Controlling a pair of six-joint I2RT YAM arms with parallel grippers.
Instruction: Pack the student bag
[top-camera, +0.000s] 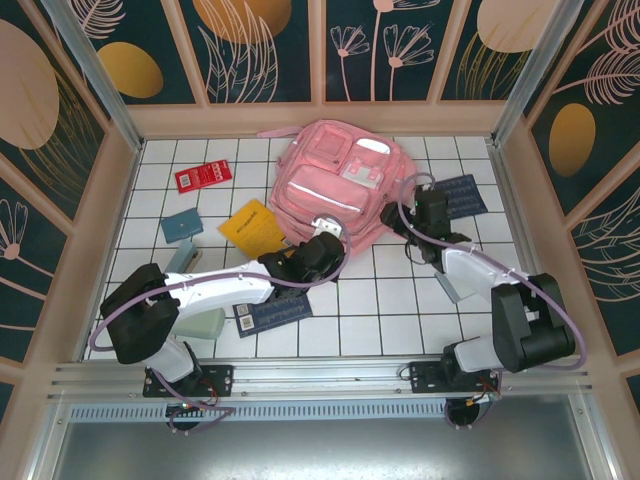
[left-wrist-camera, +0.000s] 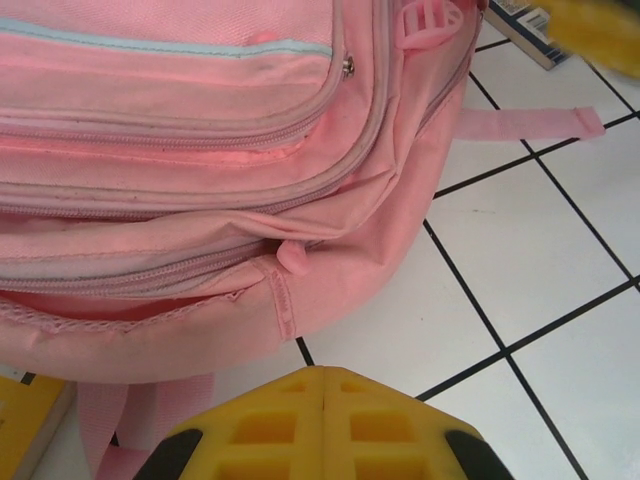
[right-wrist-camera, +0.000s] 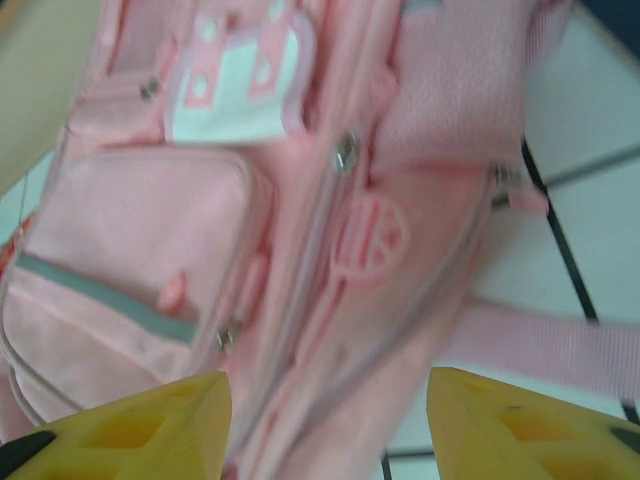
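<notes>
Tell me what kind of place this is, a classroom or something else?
Most likely a staged robot work cell, not a real room: a white tiled tabletop boxed in by leaf-patterned wall panels, a metal rail along the near edge, and the student bag laid out with books beside it.

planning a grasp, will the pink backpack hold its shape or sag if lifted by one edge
Probably floppy: the student bag is soft fabric lying slumped and creased on the tiled table. Pushed, it would likely bunch rather than slide cleanly. Its loose strap may trail.

The pink student bag (top-camera: 338, 190) lies flat, pockets up, partly unzipped.
</notes>
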